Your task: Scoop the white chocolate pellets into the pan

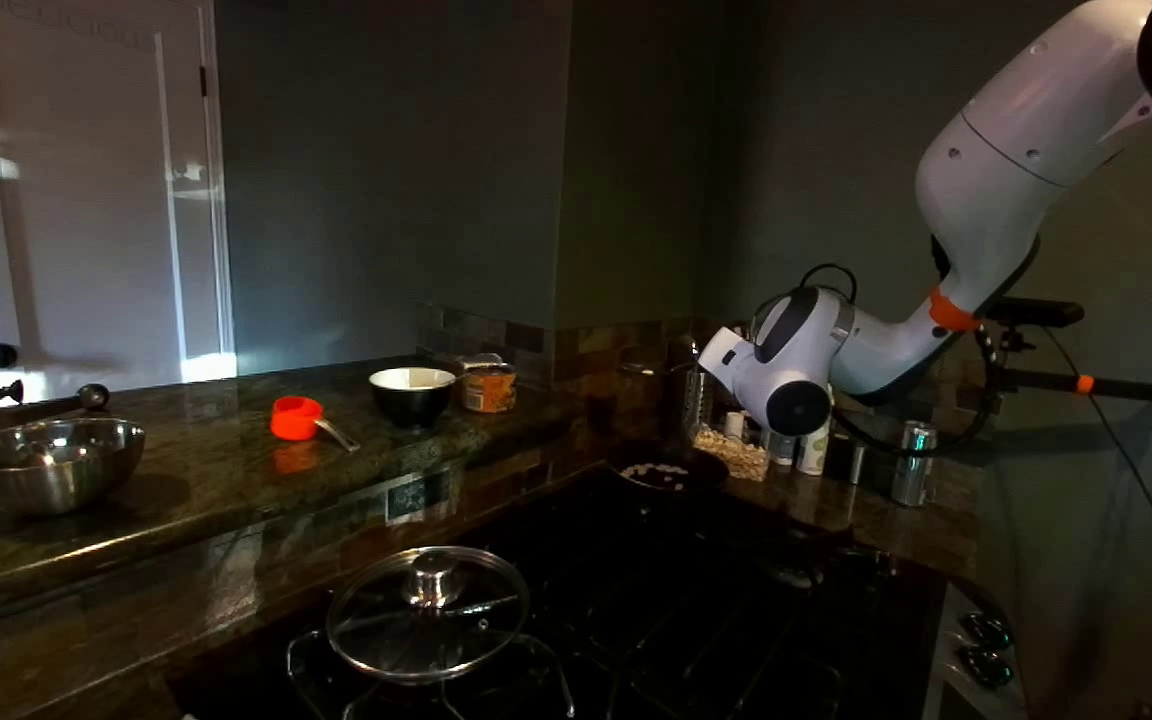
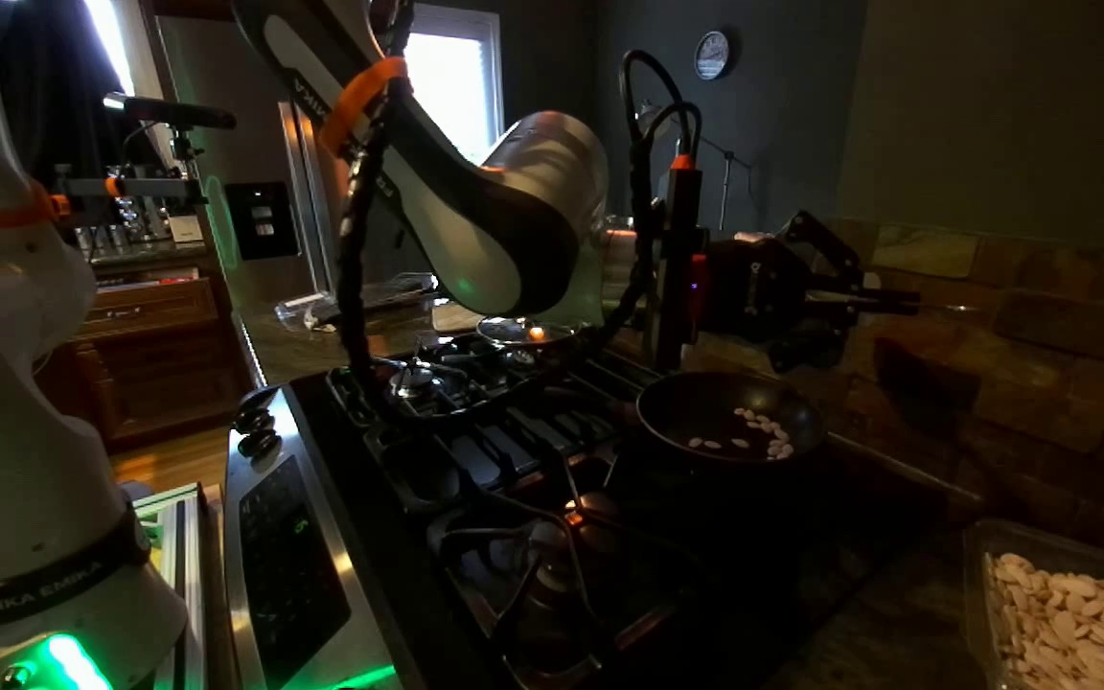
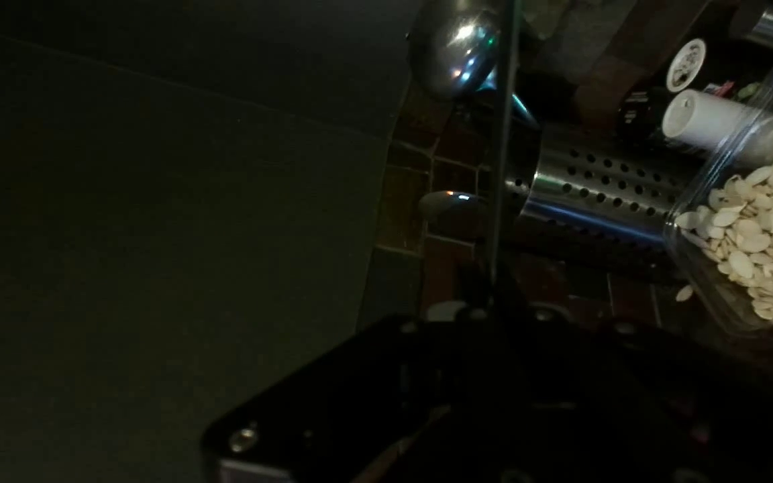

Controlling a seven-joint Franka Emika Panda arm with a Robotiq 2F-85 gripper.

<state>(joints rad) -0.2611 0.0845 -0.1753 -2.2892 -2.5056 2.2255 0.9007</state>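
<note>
Hand (image 2: 902, 302): grasping spoon (image 3: 502, 134), load unseen | Step: presumably mid-transfer, white pellets (image 2: 778, 448) in frying pan (image 2: 701, 407) | Next: tip, if loaded

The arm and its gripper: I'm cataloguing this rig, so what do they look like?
The arm is smooth, rounded and whitish, with black covers, orange bands and a black cable looping alongside. Its dark base band reads FRANKA EMIKA, above a green light. The gripper is black, angular and jointed, with small silvery bolts.
</note>
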